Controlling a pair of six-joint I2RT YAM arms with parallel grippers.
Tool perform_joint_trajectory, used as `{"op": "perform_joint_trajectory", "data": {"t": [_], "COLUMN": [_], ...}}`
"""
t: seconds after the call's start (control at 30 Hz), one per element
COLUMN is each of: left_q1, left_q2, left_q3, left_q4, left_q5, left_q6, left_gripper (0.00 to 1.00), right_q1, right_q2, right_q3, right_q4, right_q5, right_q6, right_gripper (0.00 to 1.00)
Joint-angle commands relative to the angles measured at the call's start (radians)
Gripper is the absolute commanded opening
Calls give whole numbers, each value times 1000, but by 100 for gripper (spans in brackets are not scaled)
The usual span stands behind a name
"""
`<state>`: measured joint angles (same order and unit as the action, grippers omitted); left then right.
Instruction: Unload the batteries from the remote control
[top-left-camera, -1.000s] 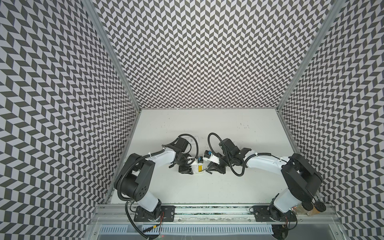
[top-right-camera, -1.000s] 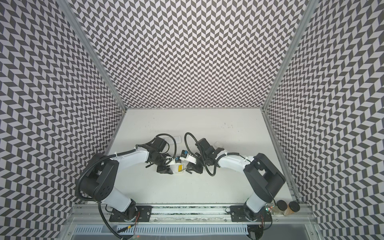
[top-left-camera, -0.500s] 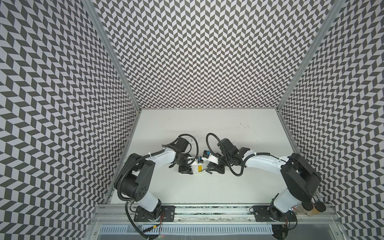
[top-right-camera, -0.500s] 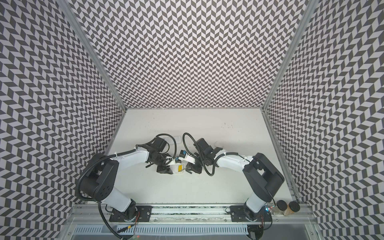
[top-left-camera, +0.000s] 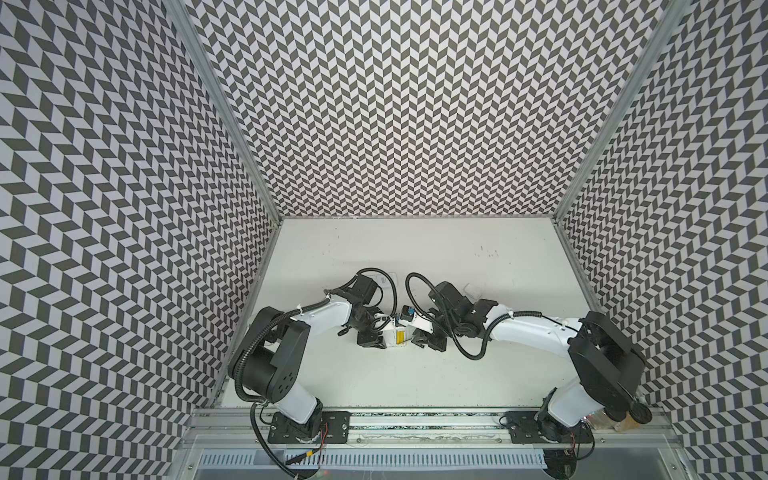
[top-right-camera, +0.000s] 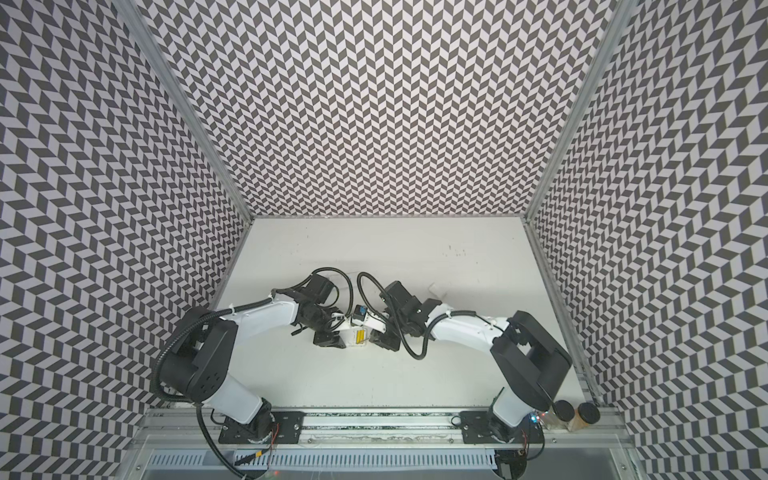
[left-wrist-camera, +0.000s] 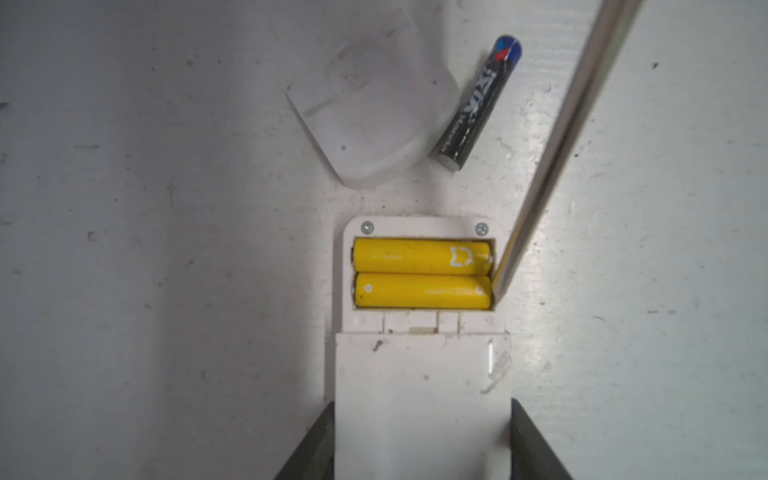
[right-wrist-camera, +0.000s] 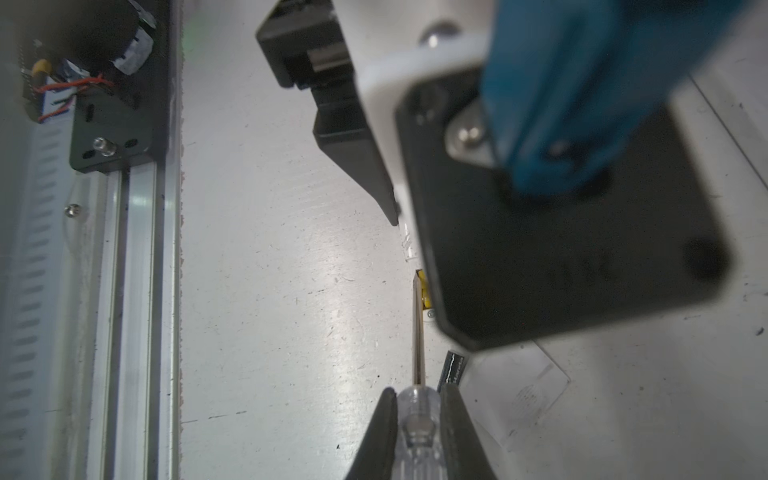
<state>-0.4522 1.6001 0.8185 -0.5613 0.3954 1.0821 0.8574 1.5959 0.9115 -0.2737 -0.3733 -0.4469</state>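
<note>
**Two yellow cells sit in the open remote, screwdriver tip at their ends**

In both top views the white remote (top-left-camera: 394, 335) lies on the pale surface (top-left-camera: 415, 382) just below the middle of the frame. It is between the left hand (top-left-camera: 375, 332) and the right hand (top-left-camera: 424, 331), which face each other closely across it.

The left wrist view shows the remote's battery bay uncovered. The two yellow batteries (left-wrist-camera: 422, 291) lie in it side by side and touch along their length. The one nearer the two small screws (left-wrist-camera: 367, 227) carries a white outlined logo, something like a shield. The other shows only a small white dot near one end. No brand name can be read on either.

The left hand is closed partway, with a dark finger pressed to each long side of the remote's body, so it has hold of the remote.

A black battery (left-wrist-camera: 478, 104) lies loose on the surface, touching the edge of a detached white cover (left-wrist-camera: 374, 108). It has a blue and red end and white lettering along its side. The lettering is too blurred to read with confidence, though it may be a short brand word in capitals.

The right hand is clamped nearly closed on the clear handle of a slim screwdriver (right-wrist-camera: 417, 332). The metal shaft slants down to the bay's rim, with its tip right by the ends of the yellow batteries. Whether it touches them I cannot tell
</note>
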Motion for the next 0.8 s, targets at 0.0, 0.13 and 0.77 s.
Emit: {"op": "perform_joint_trajectory", "data": {"t": [0.0, 0.13, 0.77], "left_q1": [-11, -11, -12], "left_q2": [16, 18, 12], "left_q3": [8, 8, 1], "left_q4": [8, 8, 8], "left_q5": [5, 11, 17], "left_q6": [-16, -16, -13], "left_gripper": [45, 45, 45], "right_q1": [38, 72, 129], "right_q2": [29, 2, -98], "right_q3": [-74, -117, -217], "right_q4": [129, 234, 510], "right_q5": [176, 277, 485], "right_q6": [52, 113, 154], "right_gripper": [0, 0, 0]}}
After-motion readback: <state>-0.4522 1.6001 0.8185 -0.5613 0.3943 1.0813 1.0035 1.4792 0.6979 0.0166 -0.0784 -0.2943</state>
